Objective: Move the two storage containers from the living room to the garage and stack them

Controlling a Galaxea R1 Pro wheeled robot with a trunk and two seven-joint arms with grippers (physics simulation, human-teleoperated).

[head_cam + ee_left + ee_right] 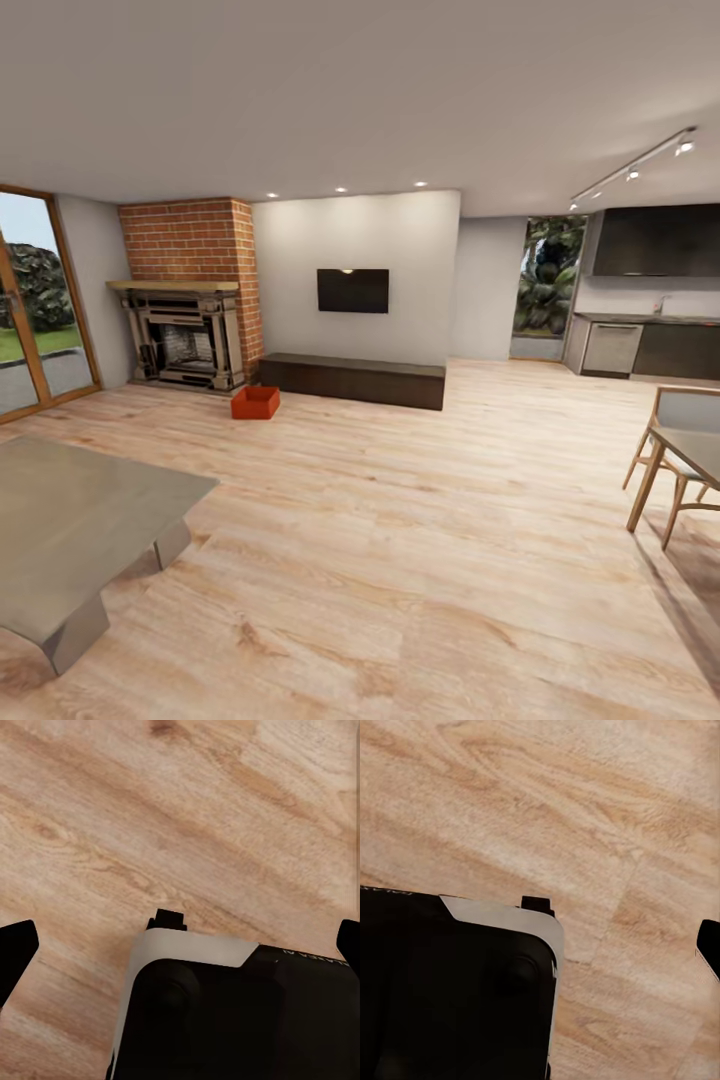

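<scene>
Container (255, 402) by fireplace (185, 345); wrists: planks (187, 817)

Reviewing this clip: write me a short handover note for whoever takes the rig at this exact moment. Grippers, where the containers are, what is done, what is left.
Left gripper: fingers spread wide, nothing between them, hanging over the wood floor.
Right gripper: one fingertip shows over bare planks; open or shut cannot be told.
One red-orange storage container sits on the living room floor, in front of the dark low bench, right of the brick fireplace, well ahead of the robot. A second container is not visible here.
Done: nothing carried yet.
Left: drive up, pick this container, find the other, take both to the garage, stack them.
</scene>
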